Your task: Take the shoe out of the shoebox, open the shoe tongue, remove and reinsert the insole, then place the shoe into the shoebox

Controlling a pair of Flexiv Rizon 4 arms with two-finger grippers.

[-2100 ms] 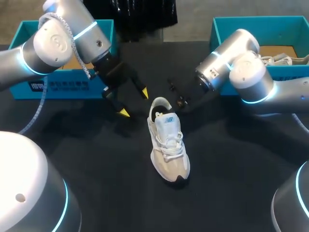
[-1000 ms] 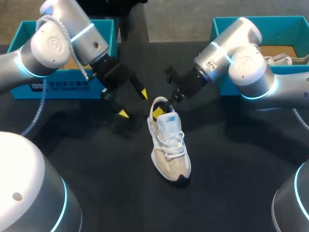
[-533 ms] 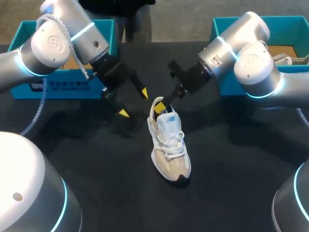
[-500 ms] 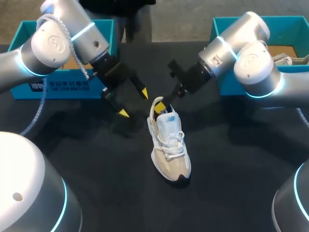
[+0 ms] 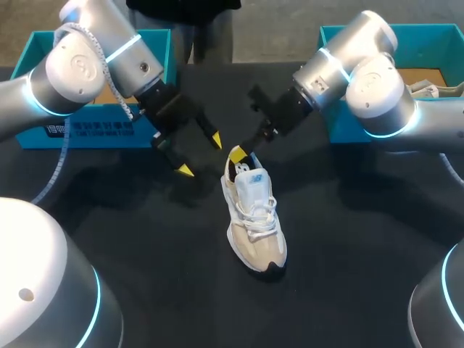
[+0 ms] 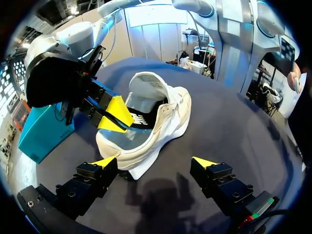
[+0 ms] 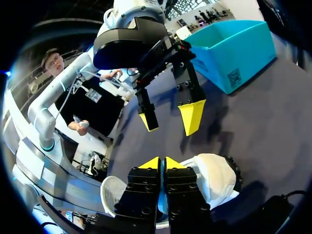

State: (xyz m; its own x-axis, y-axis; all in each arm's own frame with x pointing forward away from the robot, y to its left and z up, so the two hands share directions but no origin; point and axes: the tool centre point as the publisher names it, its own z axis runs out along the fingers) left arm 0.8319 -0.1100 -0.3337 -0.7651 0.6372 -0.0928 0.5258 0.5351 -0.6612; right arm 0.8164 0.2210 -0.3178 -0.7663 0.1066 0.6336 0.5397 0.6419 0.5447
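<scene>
A white and beige sneaker [image 5: 254,210] stands upright mid-table, toe toward the front edge and tongue raised. My right gripper [image 5: 238,153] is at the heel opening, its yellow tips pressed together; I see nothing between them. In the left wrist view those tips [image 6: 116,115] sit just inside the sneaker's [image 6: 156,114] collar. My left gripper [image 5: 201,154] hangs open a little to the left of the heel, apart from it. In its own view the left gripper [image 6: 154,163] faces the heel. The right gripper [image 7: 161,163] is above the sneaker [image 7: 217,178], with the left gripper [image 7: 168,118] ahead.
A teal shoebox [image 5: 87,129] stands at the back left behind my left arm. Another teal shoebox [image 5: 341,36] at the back right holds a second white shoe [image 5: 424,88]. Dark table [image 5: 167,275] spreads in front of the sneaker.
My right gripper rose a little at the sneaker's heel opening and its fingers stayed closed. The left arm and the sneaker have stayed put.
</scene>
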